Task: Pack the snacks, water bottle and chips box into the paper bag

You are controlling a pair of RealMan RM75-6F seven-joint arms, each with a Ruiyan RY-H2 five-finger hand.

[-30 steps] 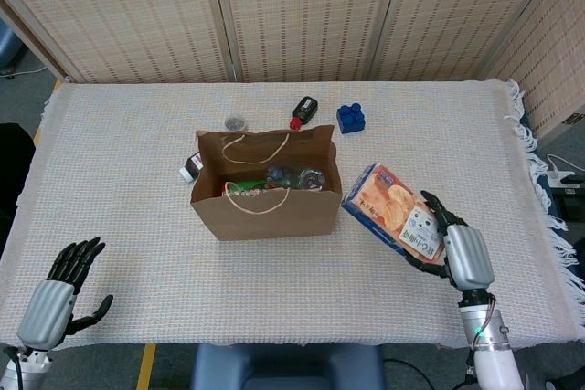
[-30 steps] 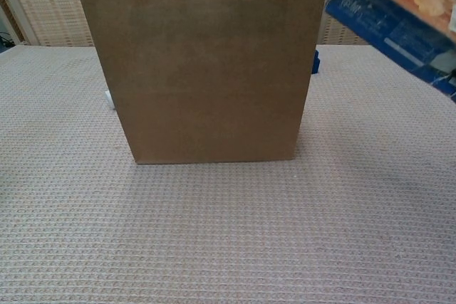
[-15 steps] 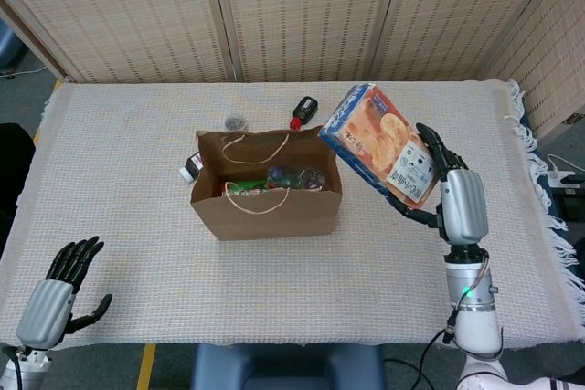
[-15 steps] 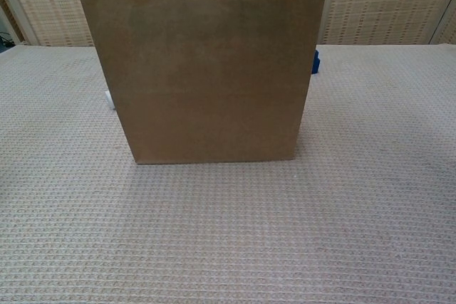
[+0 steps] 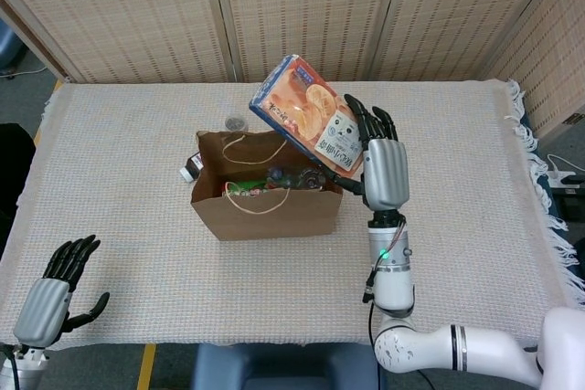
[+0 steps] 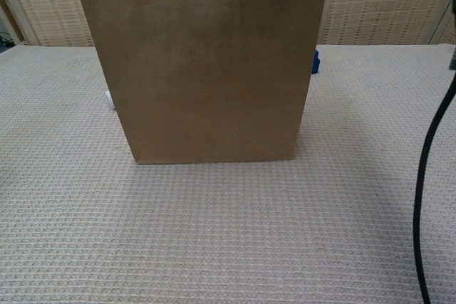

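My right hand [image 5: 385,169] grips the chips box [image 5: 306,123], blue with orange chips pictured, and holds it tilted in the air over the right part of the open paper bag [image 5: 265,207]. The brown bag stands upright mid-table, and snack packets and a water bottle [image 5: 294,176] show inside it. In the chest view the bag [image 6: 206,69] fills the middle and neither hand shows. My left hand [image 5: 55,291] hovers open near the table's front left corner, holding nothing.
A small dark bottle [image 5: 191,167] lies against the bag's left side. A round cap-like object [image 5: 236,121] sits behind the bag. A black cable [image 6: 427,176] hangs at the right edge of the chest view. Woven screens stand behind the table.
My right hand has carried the chips box up and to the left, from beside the bag's right side to above its opening. The left hand has barely moved.
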